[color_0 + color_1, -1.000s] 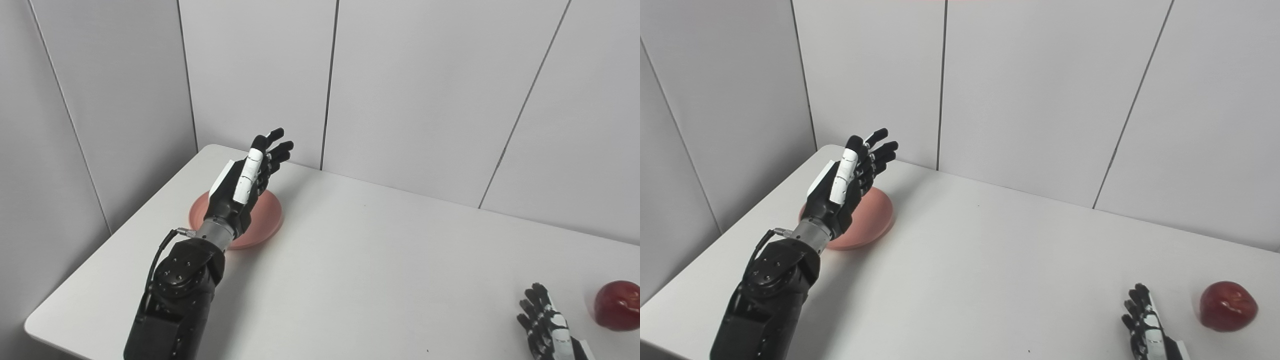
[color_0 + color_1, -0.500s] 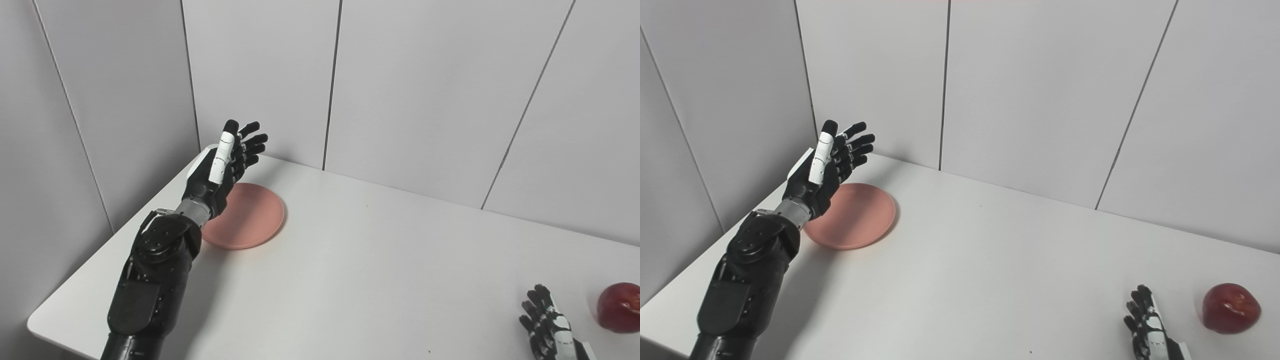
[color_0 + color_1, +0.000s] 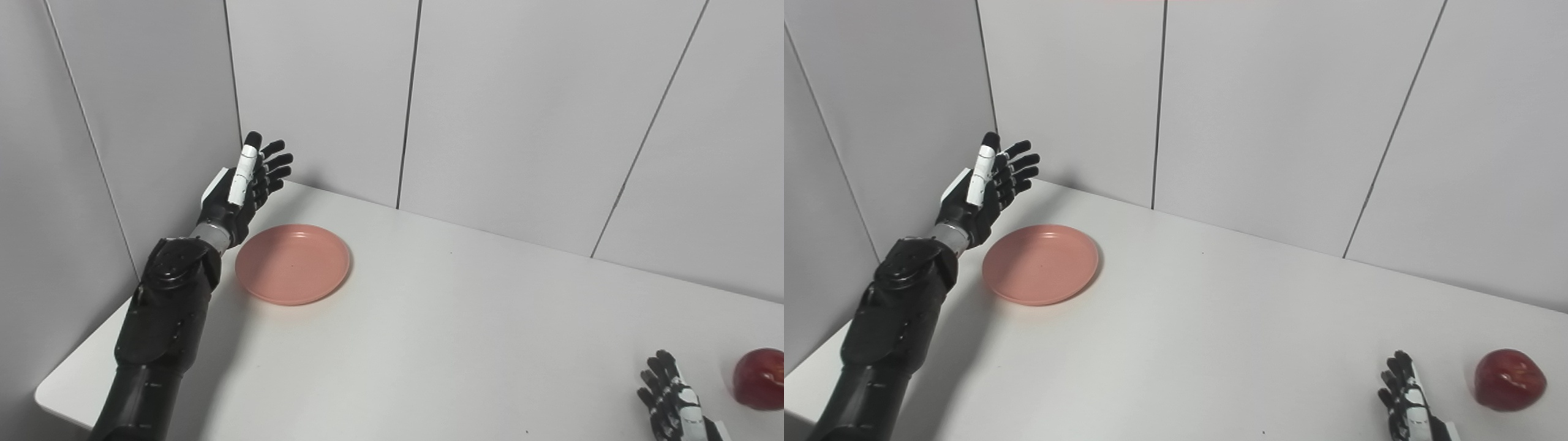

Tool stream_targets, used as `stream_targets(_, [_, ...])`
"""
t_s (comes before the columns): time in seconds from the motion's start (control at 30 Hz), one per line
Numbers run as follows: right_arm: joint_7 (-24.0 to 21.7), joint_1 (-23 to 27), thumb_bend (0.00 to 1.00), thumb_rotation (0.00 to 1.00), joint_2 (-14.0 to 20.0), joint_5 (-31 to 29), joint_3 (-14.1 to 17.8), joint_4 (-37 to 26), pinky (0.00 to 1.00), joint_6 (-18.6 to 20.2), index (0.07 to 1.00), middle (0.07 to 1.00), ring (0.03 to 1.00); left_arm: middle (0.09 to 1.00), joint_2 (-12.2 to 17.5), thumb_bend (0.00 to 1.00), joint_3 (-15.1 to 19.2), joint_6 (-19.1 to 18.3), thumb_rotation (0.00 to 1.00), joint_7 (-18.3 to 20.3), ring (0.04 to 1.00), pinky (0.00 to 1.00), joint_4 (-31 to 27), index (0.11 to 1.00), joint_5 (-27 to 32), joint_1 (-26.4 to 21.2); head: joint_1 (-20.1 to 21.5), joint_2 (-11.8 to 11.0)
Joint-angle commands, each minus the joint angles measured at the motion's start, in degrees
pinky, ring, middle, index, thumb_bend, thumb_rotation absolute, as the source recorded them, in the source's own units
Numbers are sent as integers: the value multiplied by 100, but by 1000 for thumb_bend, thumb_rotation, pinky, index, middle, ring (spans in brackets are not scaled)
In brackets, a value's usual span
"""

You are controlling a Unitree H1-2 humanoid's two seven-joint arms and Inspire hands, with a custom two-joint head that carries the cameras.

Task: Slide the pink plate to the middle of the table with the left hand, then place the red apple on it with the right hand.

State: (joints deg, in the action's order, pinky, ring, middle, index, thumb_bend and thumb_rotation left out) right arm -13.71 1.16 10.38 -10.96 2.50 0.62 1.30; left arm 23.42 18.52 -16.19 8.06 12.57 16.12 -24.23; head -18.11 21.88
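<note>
In the left eye view, the left hand [image 3: 245,187] hangs above the worktop's [image 3: 465,331] far left corner with fingers spread and nothing held, to the left of the pink plate [image 3: 293,263] and not touching it. The plate lies flat near that corner, well short of the middle. The risk, as I judge it: if the hand comes down behind the rim too high, it may skim over the shallow lip; if it presses on the near edge, the plate could tip or spin instead of sliding. The wall panel [image 3: 147,122] stands close on the left, so a wide swing could strike it. The red apple [image 3: 759,378] sits at the right edge of the picture, partly cut off.

In the right eye view, the right hand [image 3: 1405,398] waits low with fingers apart, empty, just beside the apple [image 3: 1510,380] but not touching. A round apple may roll off toward the worktop's right side if nudged. The worktop is smooth, white and matte; pale grey panels with dark seams close the room behind and to the left.
</note>
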Motion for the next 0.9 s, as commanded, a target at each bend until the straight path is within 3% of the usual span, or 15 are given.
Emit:
stream_targets(0.0, [-52, -188, 865, 1000, -81, -40, -69, 183, 1000, -76, 999, 1000, 1000, 900, 274, 890, 78, 401, 1000, 118, 913, 952, 92, 888, 80, -400, -2, 12])
stream_targets(0.37, [-57, -227, 849, 1000, -69, -29, -79, 124, 1000, -81, 1000, 1000, 1000, 866, 505, 895, 127, 773, 1000, 158, 859, 914, 1043, 887, 55, -726, 4, 37])
stream_targets(0.63, [-51, -243, 857, 1000, -69, -29, -72, 123, 1000, -97, 1000, 1000, 1000, 867, 597, 919, 189, 1042, 1000, 34, 875, 927, 1908, 896, 42, -930, 17, 53])
stream_targets(0.87, [-47, -269, 856, 1000, -45, -16, -77, 57, 1000, -44, 1000, 1000, 1000, 859, 635, 871, 224, 1335, 1000, -8, 887, 940, 2502, 887, 68, -945, 30, 98])
